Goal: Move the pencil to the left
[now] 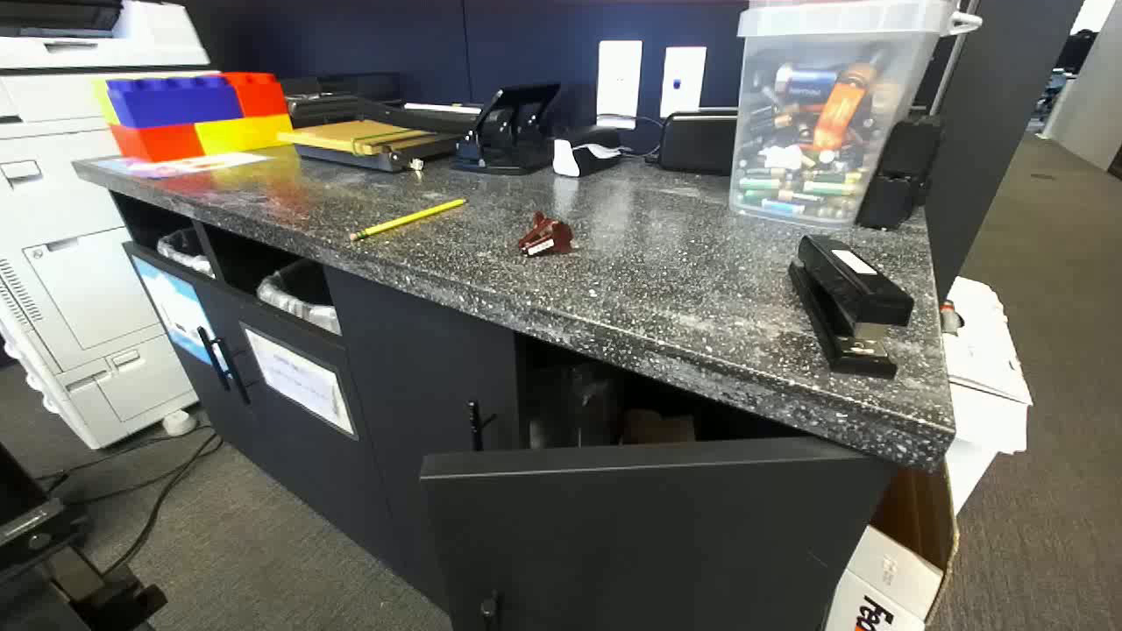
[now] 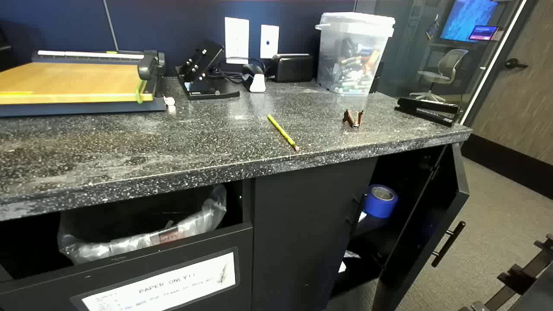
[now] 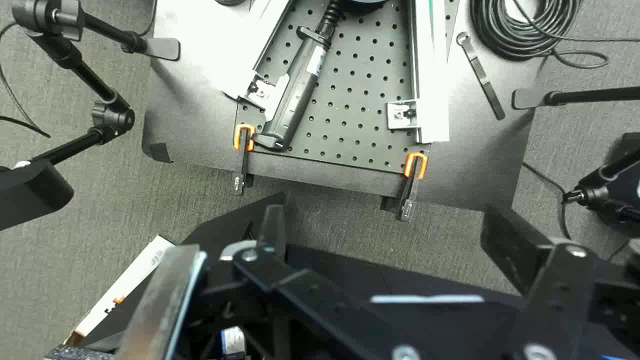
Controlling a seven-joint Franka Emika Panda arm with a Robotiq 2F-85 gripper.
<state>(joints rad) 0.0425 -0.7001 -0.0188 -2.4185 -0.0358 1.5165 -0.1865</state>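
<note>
Pencil [image 2: 283, 132]: yellow, lying flat and unheld on the speckled countertop [image 2: 207, 138], slantwise, its eraser end near the front edge; that probably brings it within easier reach.
Gripper [image 3: 384, 220]: fingers spread wide, holding nothing; the wrist view takes in mostly carpet [image 3: 115, 210] and cart [image 3: 192, 125], and no pencil, so the grasp seems yet to begin.
Bar clamps [image 3: 244, 157]: at the edge of the perforated plate [image 3: 350, 115], likely pinning it to the cart.
Paper trimmer [image 2: 73, 82]: left of the pencil in the second exterior view, behind it in the first, set back from the edge; the countertop in front of it looks the likely destination.
Staple remover [image 1: 545, 238]: to the pencil's right, apart from it, so it should not hinder a leftward move.
Pencil shaft: so thin that a low pinch across its middle seems called for; it may roll or slip if nudged.
</note>
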